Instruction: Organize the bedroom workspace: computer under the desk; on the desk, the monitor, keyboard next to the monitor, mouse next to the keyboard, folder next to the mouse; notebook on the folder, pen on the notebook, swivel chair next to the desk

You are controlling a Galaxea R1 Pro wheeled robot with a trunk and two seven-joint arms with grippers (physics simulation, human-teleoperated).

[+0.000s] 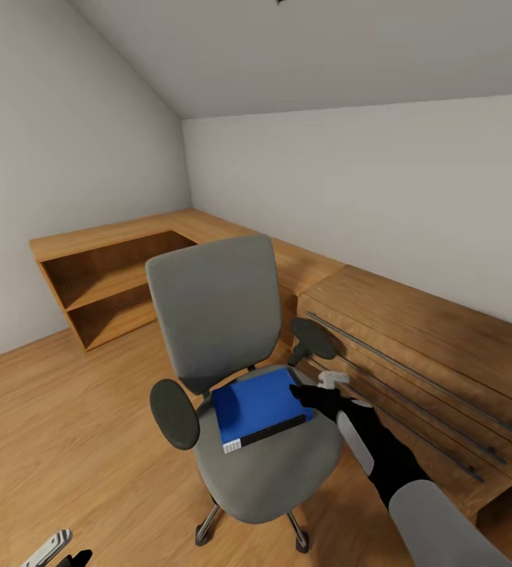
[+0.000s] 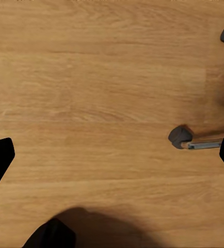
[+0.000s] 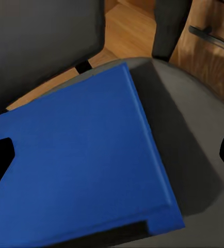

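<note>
The swivel chair (image 1: 217, 315) stands in the middle of the room, its grey seat (image 3: 194, 134) facing me. A bright blue folder (image 1: 257, 405) lies flat on the seat, its dark edge and white spine end toward me. My right gripper (image 1: 307, 392) hovers at the folder's right edge, just above the seat. In the right wrist view the folder (image 3: 86, 165) spreads beneath that gripper (image 3: 112, 157), whose fingers are open and wide apart with nothing held. My left gripper (image 1: 51, 551) hangs low at my left, open over the bare floor (image 2: 101, 93).
Low oak shelving (image 1: 106, 283) runs along the far wall, and oak drawers (image 1: 413, 346) with long bar handles stand close to the chair's right armrest (image 1: 313, 339). A chair castor (image 2: 180, 136) sits on the wood floor near my left gripper.
</note>
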